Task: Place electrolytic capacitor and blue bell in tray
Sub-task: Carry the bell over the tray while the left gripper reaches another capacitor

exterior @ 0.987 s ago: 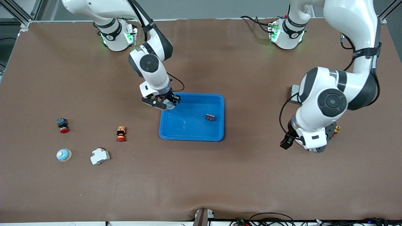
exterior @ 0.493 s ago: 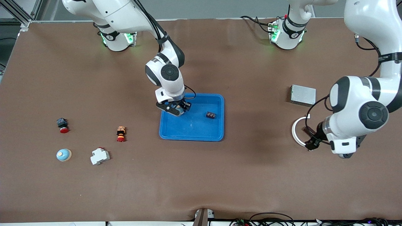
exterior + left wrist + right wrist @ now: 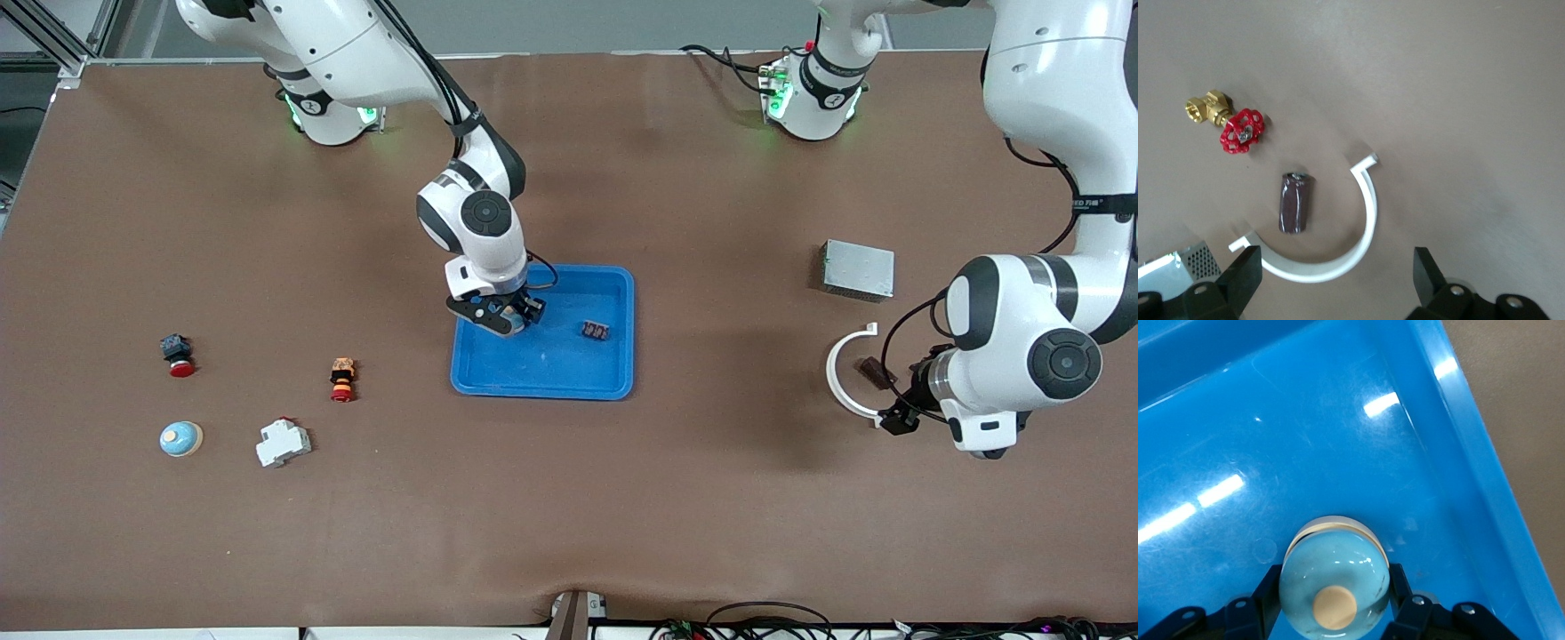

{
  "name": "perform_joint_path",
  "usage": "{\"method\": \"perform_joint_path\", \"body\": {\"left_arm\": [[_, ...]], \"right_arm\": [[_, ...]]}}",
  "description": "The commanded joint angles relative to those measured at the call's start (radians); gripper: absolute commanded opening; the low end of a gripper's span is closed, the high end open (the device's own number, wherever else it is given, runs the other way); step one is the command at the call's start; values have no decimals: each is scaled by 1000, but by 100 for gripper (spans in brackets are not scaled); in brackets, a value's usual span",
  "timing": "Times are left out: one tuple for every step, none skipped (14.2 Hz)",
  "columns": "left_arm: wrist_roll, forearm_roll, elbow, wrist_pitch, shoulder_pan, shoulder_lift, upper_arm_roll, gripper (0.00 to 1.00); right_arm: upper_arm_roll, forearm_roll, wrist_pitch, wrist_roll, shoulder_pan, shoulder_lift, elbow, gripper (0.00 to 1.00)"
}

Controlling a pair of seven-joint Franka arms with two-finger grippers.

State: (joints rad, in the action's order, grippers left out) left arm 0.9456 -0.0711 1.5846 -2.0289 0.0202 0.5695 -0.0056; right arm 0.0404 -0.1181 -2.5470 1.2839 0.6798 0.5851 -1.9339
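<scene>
- Right gripper (image 3: 505,318) hangs low over the blue tray (image 3: 569,384), at the corner toward the right arm's base, with its fingers (image 3: 1268,597) clamped on either side of a pale blue bell (image 3: 1334,590). I judge it is about to set the bell down.
- The right wrist view shows the bell from above, domed with a tan button on top and just above the tray floor; the front view hides it almost wholly under the gripper.
- A small dark part (image 3: 595,331) already lies in the tray.
- Left gripper (image 3: 1331,280) hovers over a white curved clip (image 3: 840,378) near the left arm's end of the table, fingers spread wide and holding nothing.
- Its wrist view shows the dark brown capacitor (image 3: 1295,203) lying on its side inside the clip's curve, apart from it, with a brass valve with a red handle (image 3: 1228,122) nearby. That suggests the arm is lining up a grasp.
- A second blue bell (image 3: 180,438) sits untouched toward the right arm's end.
</scene>
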Motion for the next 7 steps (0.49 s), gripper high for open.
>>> {"method": "perform_joint_path", "body": {"left_arm": [[-16,-24,107,-77,-9,-33,-7,100],[-16,-26,136,-92,-9,-36,-5,100],[-18,-26,171,-126,-17,-39,-5,100],[-21,-39,216,-175,-29,-48,-5,100],[-19,-55,256,-219,-32,-54,-7,100],[-19,-55,282,-261,-32,-56,-5,100],[-19,-58,301,-292,-46,-49,-5,100]], "right_arm": [[-10,-23,-6,34,8,33,19,87],[-11,-25,-2,31,11,32,18,100],[-16,-26,-1,31,11,32,19,100],[-17,-26,10,29,11,29,29,100],[-17,-25,19,26,6,27,44,100],[-16,-25,62,23,0,19,67,100],[-14,-23,158,14,-3,10,117,100]]}}
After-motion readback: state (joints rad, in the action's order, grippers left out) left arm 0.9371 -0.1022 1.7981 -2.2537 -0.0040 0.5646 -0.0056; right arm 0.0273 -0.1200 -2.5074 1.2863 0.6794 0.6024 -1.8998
